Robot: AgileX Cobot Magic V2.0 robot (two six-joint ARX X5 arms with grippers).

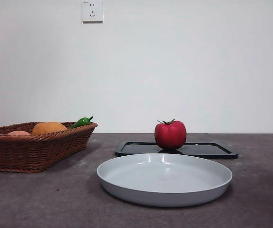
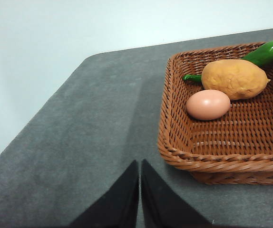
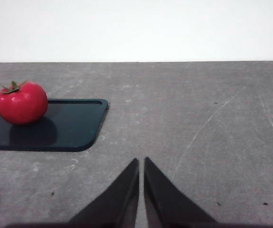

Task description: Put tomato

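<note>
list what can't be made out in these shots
- Front view: wicker basket wall hides most of the egg and the potato-like lump.
- Right wrist view: black tray under the tomato is cut by the picture's edge.
- Left wrist view: green pepper runs past the edge.

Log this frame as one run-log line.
stage: pre-grasp | tomato: on black tray, untouched | plate: empty, in front | left end effector: shut, beside basket | right end effector: shut, off the tray

tomato (image 1: 170, 135) deep red, green calyx | tray (image 1: 208, 150) black | plate (image 1: 164, 178) pale grey | basket (image 1: 32, 147) brown wicker
</note>
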